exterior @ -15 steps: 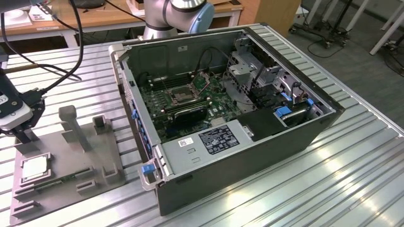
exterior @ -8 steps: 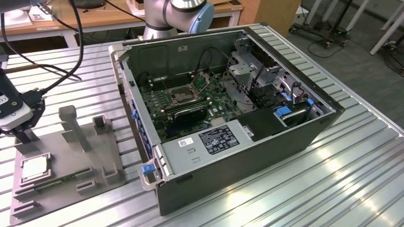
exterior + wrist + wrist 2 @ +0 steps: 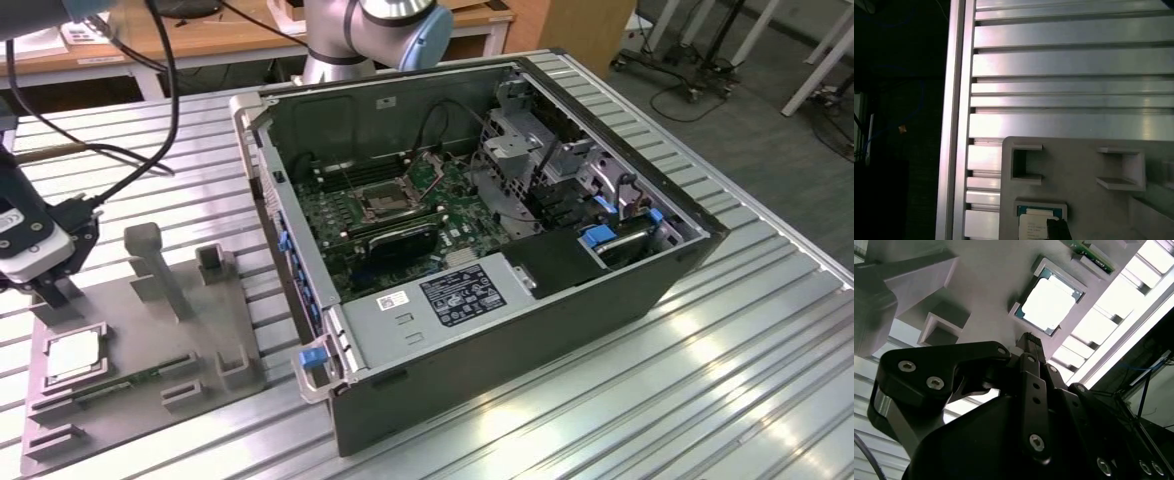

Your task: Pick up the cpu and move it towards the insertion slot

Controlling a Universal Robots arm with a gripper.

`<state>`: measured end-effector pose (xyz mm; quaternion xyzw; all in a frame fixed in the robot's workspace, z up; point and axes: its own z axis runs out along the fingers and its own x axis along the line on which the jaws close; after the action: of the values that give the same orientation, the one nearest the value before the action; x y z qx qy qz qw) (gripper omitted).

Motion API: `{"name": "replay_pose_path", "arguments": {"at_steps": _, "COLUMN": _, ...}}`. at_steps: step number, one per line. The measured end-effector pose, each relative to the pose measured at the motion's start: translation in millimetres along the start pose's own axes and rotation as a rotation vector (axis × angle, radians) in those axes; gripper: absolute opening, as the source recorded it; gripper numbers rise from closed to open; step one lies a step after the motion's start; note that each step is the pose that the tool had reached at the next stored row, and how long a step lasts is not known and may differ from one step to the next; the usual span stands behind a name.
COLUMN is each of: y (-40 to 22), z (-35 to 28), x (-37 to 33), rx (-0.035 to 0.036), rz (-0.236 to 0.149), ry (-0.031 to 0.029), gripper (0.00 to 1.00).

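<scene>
- The claw [image 3: 54, 298] hangs over the near-left corner of the desk [image 3: 747, 380], at the exterior view's left, just above a grey tray [image 3: 147, 345].
- The claw is closed and holds nothing. Its dark tip ends just beside the cpu in the second wrist view [image 3: 1029, 340] and overlaps one edge of it in the first wrist view [image 3: 1058, 230].
- The cpu [image 3: 74, 355] lies flat in a square recess of the tray, silver top up, and is not lifted; it also shows in both wrist views [image 3: 1050, 302] [image 3: 1035, 226].
- A green memory stick [image 3: 127, 378] lies in the tray just beside the cpu.
- Grey uprights [image 3: 147, 270] rise from the tray between the cpu and the case.
- An open black case [image 3: 534, 320] lies on its side in the middle of the desk, well apart from the cpu, its side wall facing the tray.
- The slot [image 3: 387, 203] sits on the green board inside the case, metal frame around a dark centre.
- A black cable [image 3: 434, 125] hangs inside the case beyond the slot, and a metal cage [image 3: 514, 150] stands to the exterior view's right of it.
- Black cables [image 3: 160, 100] trail across the desk behind the claw.
</scene>
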<state>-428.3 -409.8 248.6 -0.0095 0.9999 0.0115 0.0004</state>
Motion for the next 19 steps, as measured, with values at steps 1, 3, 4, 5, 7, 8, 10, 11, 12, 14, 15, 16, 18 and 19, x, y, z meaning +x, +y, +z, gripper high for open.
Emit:
{"name": "replay_pose_path", "arguments": {"at_steps": 1, "y": -0.1, "z": 1.0, "x": 0.0, "rx": 0.0, "rz": 0.0, "ry": 0.0, "gripper": 0.11}}
{"name": "replay_pose_path", "arguments": {"at_steps": 3, "y": -0.2, "z": 2.5, "x": 0.0, "rx": 0.0, "rz": 0.0, "ry": 0.0, "gripper": 0.11}}
{"name": "replay_pose_path", "arguments": {"at_steps": 4, "y": -0.3, "z": 3.2, "x": 0.0, "rx": 0.0, "rz": 0.0, "ry": 0.0, "gripper": 0.11}}
{"name": "replay_pose_path", "arguments": {"at_steps": 5, "y": -0.6, "z": 3.8, "x": 0.0, "rx": 0.0001, "rz": 0.0, "ry": 0.0001, "gripper": 0.11}}
{"name": "replay_pose_path", "arguments": {"at_steps": 7, "y": -1.4, "z": 5.2, "x": 0.0, "rx": 0.0, "rz": 0.0, "ry": 0.0, "gripper": 0.11}}
{"name": "replay_pose_path", "arguments": {"at_steps": 8, "y": -2.0, "z": 6.0, "x": 0.0, "rx": 0.0, "rz": 0.0, "ry": 0.0, "gripper": 0.11}}
{"name": "replay_pose_path", "arguments": {"at_steps": 10, "y": -3.8, "z": 7.4, "x": 0.0, "rx": -0.0001, "rz": 0.0, "ry": -0.0001, "gripper": 0.11}}
{"name": "replay_pose_path", "arguments": {"at_steps": 11, "y": -4.8, "z": 8.0, "x": 0.1, "rx": -0.0001, "rz": 0.0, "ry": -0.0001, "gripper": 0.11}}
{"name": "replay_pose_path", "arguments": {"at_steps": 12, "y": -5.8, "z": 8.4, "x": 0.2, "rx": -0.0001, "rz": 0.0, "ry": -0.0001, "gripper": 0.11}}
{"name": "replay_pose_path", "arguments": {"at_steps": 14, "y": -8.4, "z": 9.1, "x": 0.8, "rx": 0.0, "rz": 0.0, "ry": 0.0, "gripper": 0.11}}
{"name": "replay_pose_path", "arguments": {"at_steps": 15, "y": -9.9, "z": 9.5, "x": 1.0, "rx": 0.0, "rz": 0.0, "ry": -0.0001, "gripper": 0.11}}
{"name": "replay_pose_path", "arguments": {"at_steps": 16, "y": -11.3, "z": 9.8, "x": 1.2, "rx": 0.0, "rz": 0.0, "ry": 0.0, "gripper": 0.11}}
{"name": "replay_pose_path", "arguments": {"at_steps": 18, "y": -14.5, "z": 10.6, "x": 1.5, "rx": 0.0, "rz": 0.0, "ry": 0.0, "gripper": 0.11}}
{"name": "replay_pose_path", "arguments": {"at_steps": 19, "y": -16.2, "z": 11.1, "x": 1.7, "rx": 0.0, "rz": 0.0, "ry": 0.0, "gripper": 0.11}}
